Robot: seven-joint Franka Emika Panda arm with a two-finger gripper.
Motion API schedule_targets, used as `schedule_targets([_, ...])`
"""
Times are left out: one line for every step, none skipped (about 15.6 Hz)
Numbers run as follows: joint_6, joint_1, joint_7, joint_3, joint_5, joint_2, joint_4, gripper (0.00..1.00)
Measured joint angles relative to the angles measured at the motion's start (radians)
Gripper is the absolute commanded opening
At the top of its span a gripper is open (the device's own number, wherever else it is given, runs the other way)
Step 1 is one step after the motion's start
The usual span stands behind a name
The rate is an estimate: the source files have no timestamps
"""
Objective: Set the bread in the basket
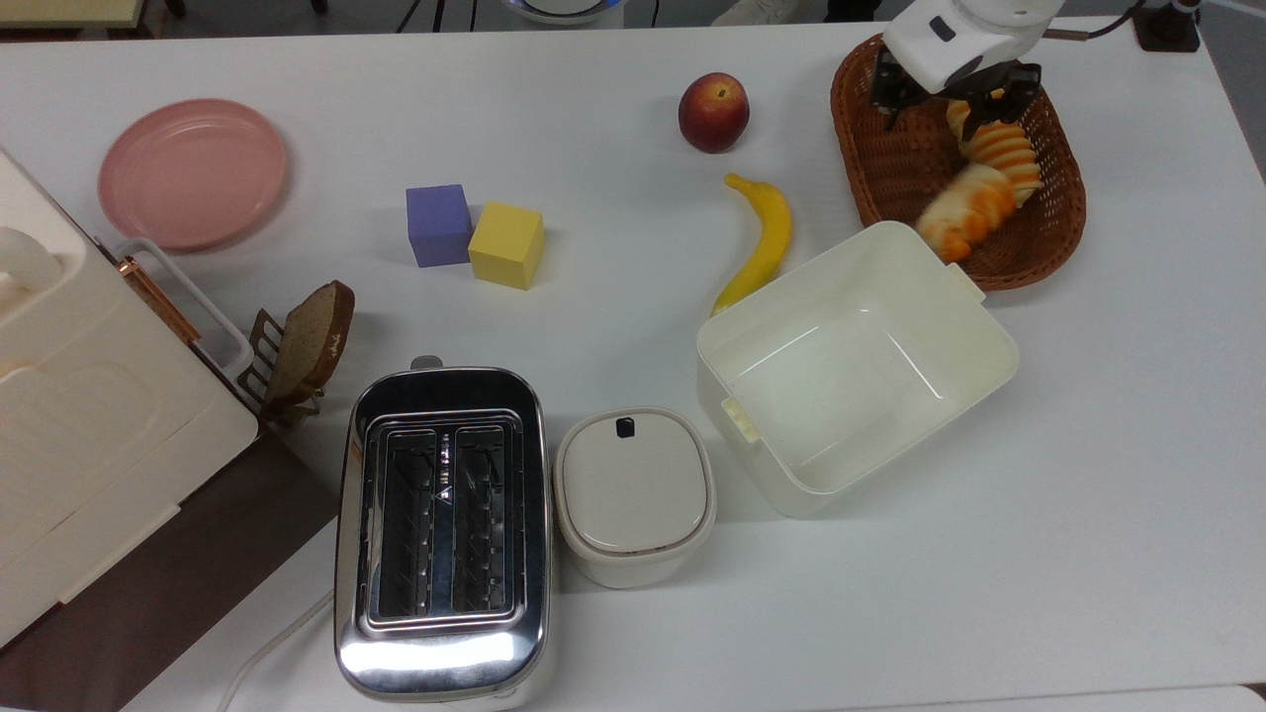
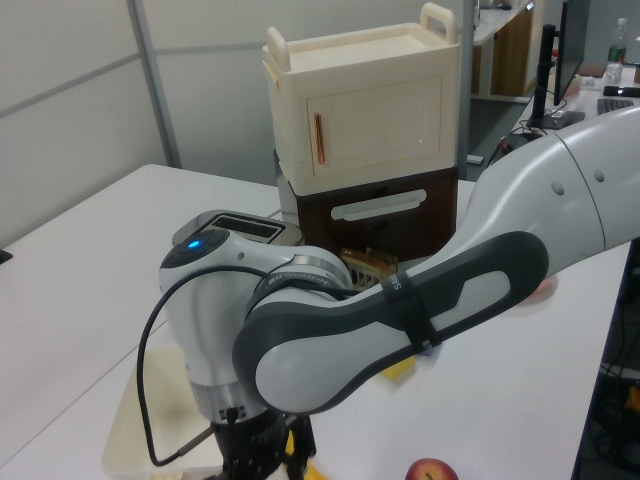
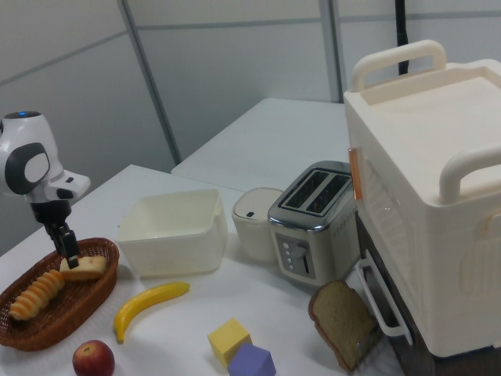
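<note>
Two breads lie in the brown wicker basket (image 1: 1039,247) at the top view's far right: the striped spiral roll (image 1: 1001,148) and the bread (image 1: 961,215), blurred, near the rim beside the empty cream tub (image 1: 979,341). Above the basket, the end effector (image 1: 957,97) has its fingers spread, gripping nothing.

Cream-and-orange bread (image 1: 954,212) in brown wicker basket (image 1: 890,188), beside an orange-and-cream striped roll (image 1: 1004,148).

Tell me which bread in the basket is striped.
The long spiral roll, orange-and-cream striped, at the right view's left end of the basket; the bun is plain with a browned top.
</note>
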Motion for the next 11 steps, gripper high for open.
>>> schedule_targets([-0.008, -0.011, -0.005, -0.001, -0.022, -0.001, 0.002, 1.00])
schedule_targets([-0.041, -0.035, -0.028, 0.001, -0.044, -0.004, 0.005, 1.00])
schedule_targets([-0.089, -0.073, -0.072, 0.009, -0.059, -0.009, 0.009, 1.00])
schedule_targets([-0.131, -0.124, -0.122, 0.022, -0.069, -0.019, 0.015, 1.00])
schedule_targets([-0.164, -0.187, -0.173, 0.035, -0.082, -0.033, 0.019, 1.00])
schedule_targets([-0.193, -0.254, -0.225, 0.046, -0.096, -0.052, 0.023, 1.00])
schedule_targets([-0.217, -0.319, -0.280, 0.053, -0.110, -0.072, 0.026, 1.00])
schedule_targets([-0.237, -0.379, -0.338, 0.056, -0.119, -0.091, 0.027, 1.00])
schedule_targets([-0.255, -0.438, -0.400, 0.057, -0.124, -0.110, 0.027, 1.00])
schedule_targets([-0.266, -0.493, -0.461, 0.058, -0.126, -0.125, 0.027, 1.00])
schedule_targets([-0.270, -0.546, -0.521, 0.059, -0.126, -0.138, 0.027, 1.00])
